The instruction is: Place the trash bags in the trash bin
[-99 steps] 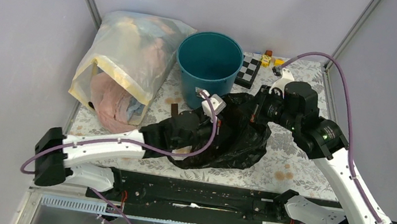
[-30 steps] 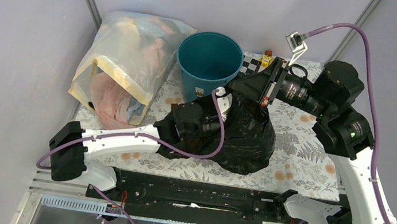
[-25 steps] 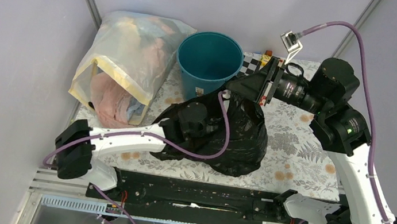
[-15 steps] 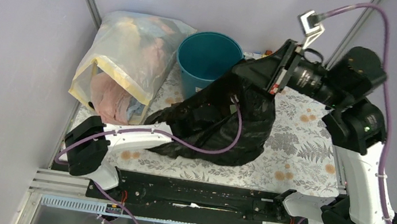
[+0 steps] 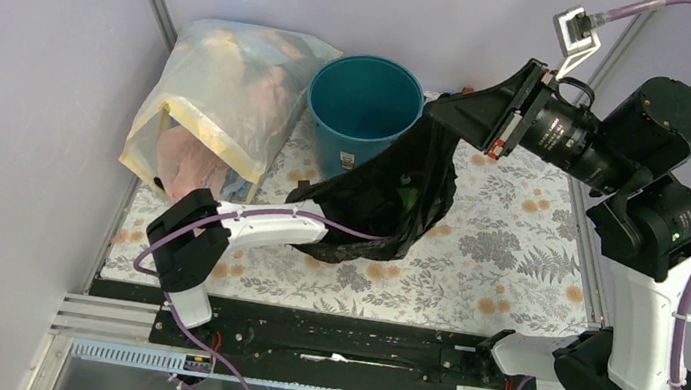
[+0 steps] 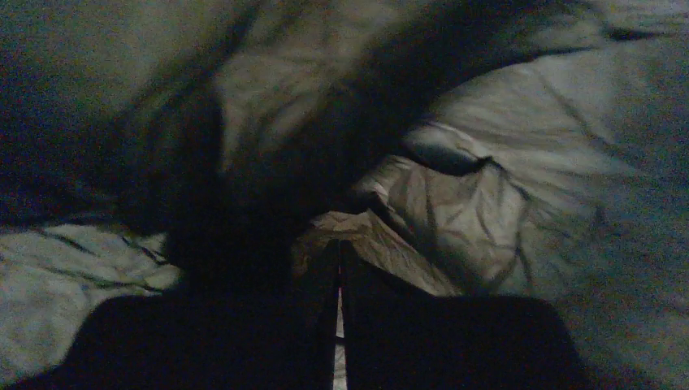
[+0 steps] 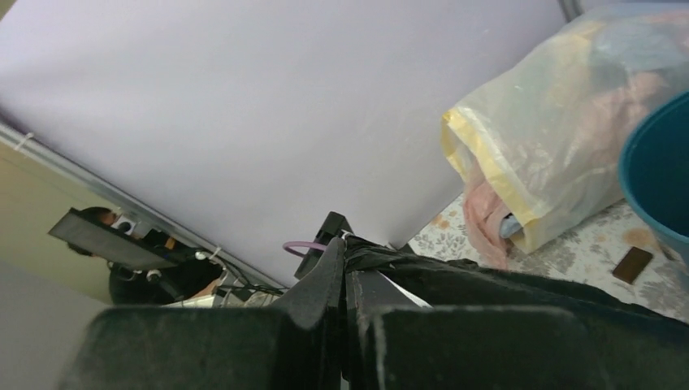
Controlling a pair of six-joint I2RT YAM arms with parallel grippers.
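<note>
The black trash bag point(image 5: 401, 187) hangs stretched from my right gripper point(image 5: 430, 108) down to the floral mat, just in front of the teal trash bin point(image 5: 363, 107). My right gripper is raised high beside the bin's rim and shut on the bag's top edge point(image 7: 382, 258). My left arm point(image 5: 262, 224) reaches into the bag, so its gripper is hidden in the top view. In the left wrist view my left gripper point(image 6: 339, 248) is inside the dark bag, jaws shut with a fold of bag film point(image 6: 382, 244) at the tips. The bin's rim shows in the right wrist view point(image 7: 658, 171).
A big translucent yellowish bag of clothes point(image 5: 217, 108) lies left of the bin, touching it; it also shows in the right wrist view point(image 7: 552, 138). A small brown piece point(image 7: 632, 264) lies on the floral mat point(image 5: 506, 246). Grey walls stand close on three sides.
My right gripper has risen up with the bag's edge, pulling the bag tall beside the bin. My left arm has swung right and gone deeper into the bag.
</note>
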